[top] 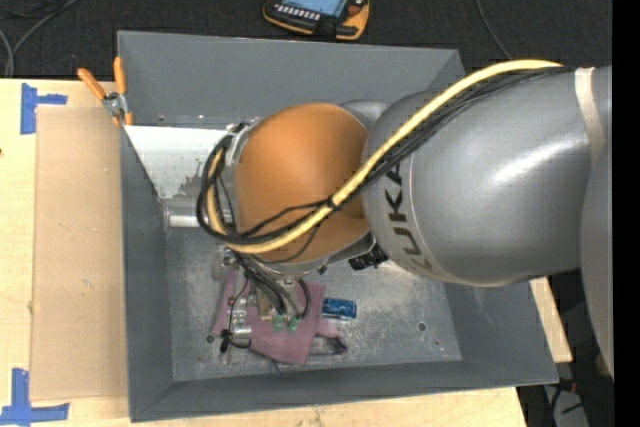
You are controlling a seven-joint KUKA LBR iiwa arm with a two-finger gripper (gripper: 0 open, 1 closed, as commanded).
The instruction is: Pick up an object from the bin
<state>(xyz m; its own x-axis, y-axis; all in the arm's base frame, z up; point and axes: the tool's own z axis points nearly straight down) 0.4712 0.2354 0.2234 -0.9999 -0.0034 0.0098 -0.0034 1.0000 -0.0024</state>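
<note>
The big grey arm (480, 185) is stretched into the grey bin (150, 315) from the right. Its round orange cover (290, 165) is seen above the middle of the bin. The jaws are held low, right over a crumpled pink cloth (300, 345) that is spread on the lower part of the bin floor. Whether the jaws are open or closed cannot be told. A small blue thing (340, 308) is seen just beside the cloth.

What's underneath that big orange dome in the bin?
Below the orange cover the gripper sits above a pinkish-purple cloth on the bin floor, a small blue thing just right of it. Whatever lies on the floor straight beneath the cover is hidden.
</note>
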